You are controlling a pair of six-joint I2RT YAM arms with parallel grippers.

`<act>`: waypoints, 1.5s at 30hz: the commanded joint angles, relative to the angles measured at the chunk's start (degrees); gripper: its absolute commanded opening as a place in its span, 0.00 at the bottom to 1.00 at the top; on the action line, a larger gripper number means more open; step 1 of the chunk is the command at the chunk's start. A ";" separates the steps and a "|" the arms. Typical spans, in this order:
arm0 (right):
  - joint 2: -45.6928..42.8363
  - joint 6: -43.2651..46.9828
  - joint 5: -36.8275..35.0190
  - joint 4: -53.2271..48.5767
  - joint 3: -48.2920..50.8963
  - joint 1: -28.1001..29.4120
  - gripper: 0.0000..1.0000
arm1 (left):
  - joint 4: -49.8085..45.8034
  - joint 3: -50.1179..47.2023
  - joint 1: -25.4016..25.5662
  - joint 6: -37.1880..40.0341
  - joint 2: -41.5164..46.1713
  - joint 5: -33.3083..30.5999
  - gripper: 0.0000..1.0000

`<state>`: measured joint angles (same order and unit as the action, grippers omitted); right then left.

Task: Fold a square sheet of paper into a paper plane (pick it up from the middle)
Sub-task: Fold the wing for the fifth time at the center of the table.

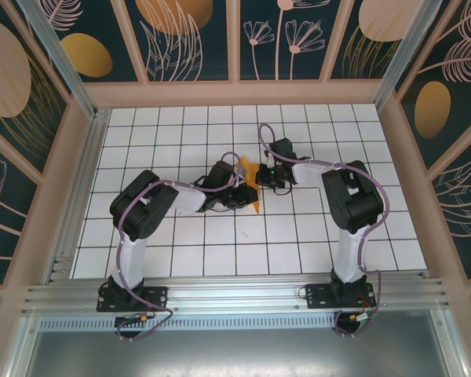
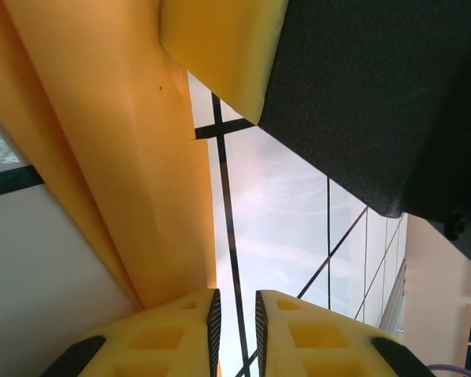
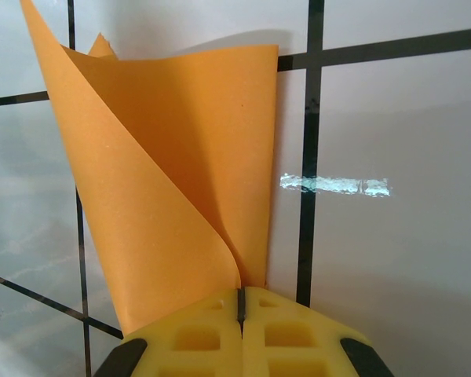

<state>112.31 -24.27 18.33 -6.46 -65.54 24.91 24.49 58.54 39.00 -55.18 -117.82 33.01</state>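
Orange square sheet of paper (image 1: 253,206) stands curled up near the centre of the tiled table (image 1: 180,251), between the two arms. Right gripper (image 3: 240,302) is pinched tight on its lower fold. Left gripper (image 2: 235,314) has its yellow fingers a sliver apart, with the paper running down to the left-hand one.

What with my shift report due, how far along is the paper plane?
Done: the right claw is shut on the loosely curled orange sheet. In hand: the left claw, slightly open, sits beside it. Left: no dart shape yet; most folding appears to remain.
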 commanded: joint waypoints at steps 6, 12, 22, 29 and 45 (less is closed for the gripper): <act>2.57 -0.50 0.61 -3.06 0.84 0.49 0.00 | -3.37 0.99 0.46 1.29 -0.43 -0.62 0.22; 3.04 -1.34 1.14 -2.99 0.63 0.43 0.00 | -2.40 1.25 0.47 0.65 -0.63 0.33 0.22; 3.34 -3.49 1.10 -2.68 1.77 0.41 0.00 | -1.64 -0.56 1.64 1.79 2.01 1.60 0.22; 3.58 -4.47 0.80 -2.37 2.34 -0.06 0.00 | 0.84 -3.95 2.43 0.42 3.96 2.37 0.23; 3.32 -4.80 0.66 -2.33 2.96 -0.29 0.00 | -7.08 0.34 3.87 3.32 0.13 0.47 0.24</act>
<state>112.66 -28.49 20.40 -4.97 -65.08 24.51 22.24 56.55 42.15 -54.11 -115.79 34.02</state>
